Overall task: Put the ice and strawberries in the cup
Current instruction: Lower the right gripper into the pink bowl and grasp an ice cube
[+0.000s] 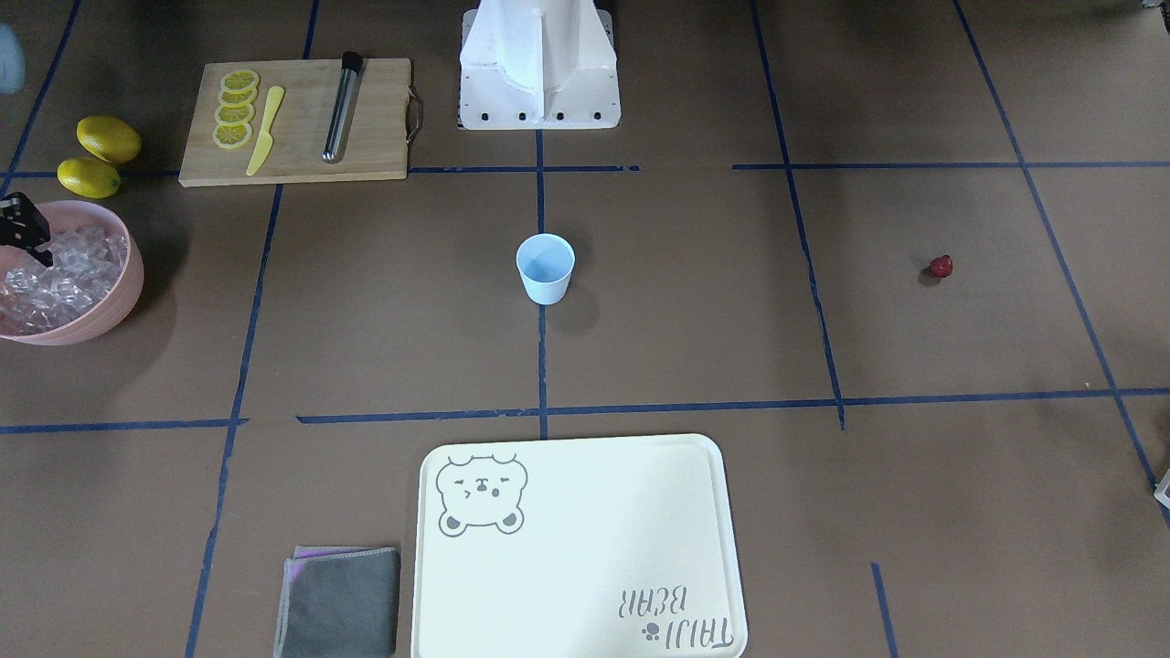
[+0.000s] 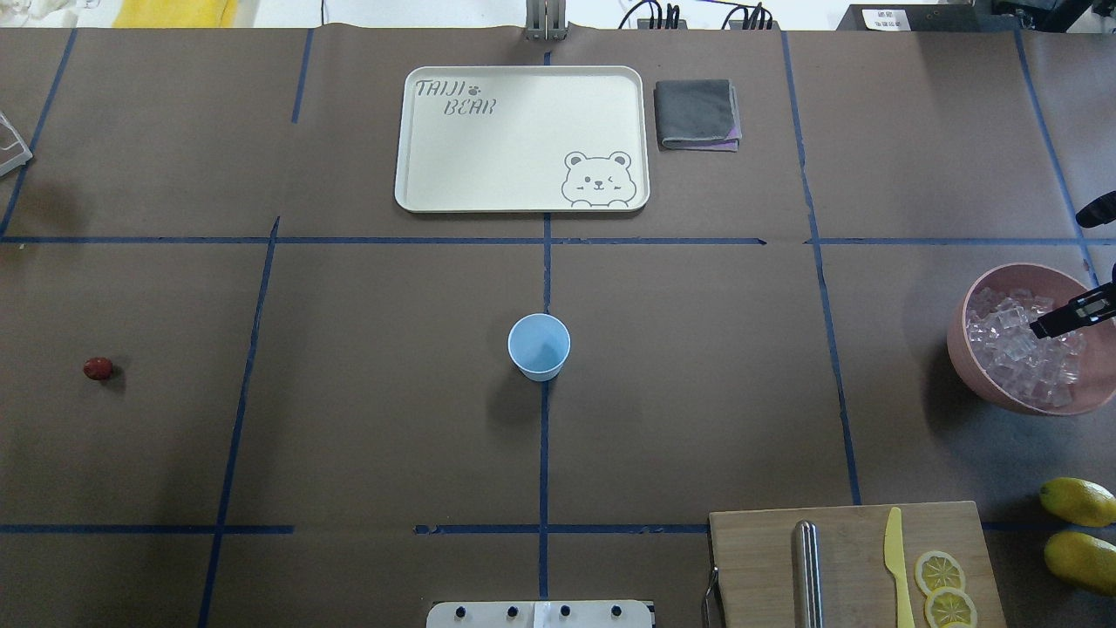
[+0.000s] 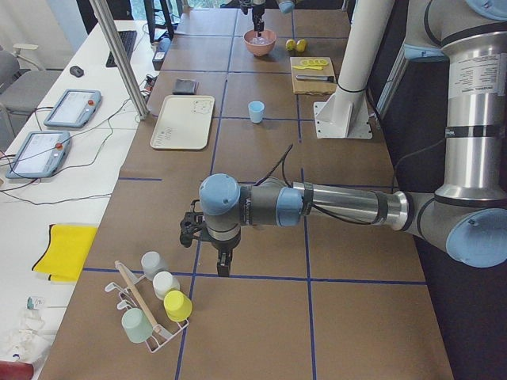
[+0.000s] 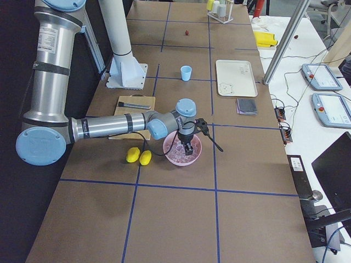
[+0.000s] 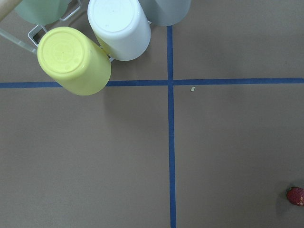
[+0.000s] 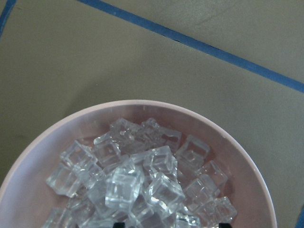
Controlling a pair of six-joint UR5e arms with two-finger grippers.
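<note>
The light blue cup (image 1: 545,268) stands upright and empty at the table's middle, also in the overhead view (image 2: 539,346). One dark red strawberry (image 1: 941,266) lies alone on the robot's left side (image 2: 98,368), at the lower right corner of the left wrist view (image 5: 295,195). The ice (image 6: 137,180) fills the pink bowl (image 1: 114,306) on the robot's right. My right gripper (image 2: 1059,321) hangs just above the ice, fingertips (image 6: 118,224) apart and empty. My left gripper (image 3: 222,265) points down at the table's left end near a cup rack; I cannot tell whether it is open.
A cutting board (image 1: 366,137) holds lemon slices (image 1: 235,110), a yellow knife and a metal tube. Two lemons (image 1: 108,138) lie beside the bowl. A cream tray (image 1: 585,640) and a grey cloth (image 1: 340,601) lie on the operators' side. A rack of upturned cups (image 5: 76,59) stands near the left gripper.
</note>
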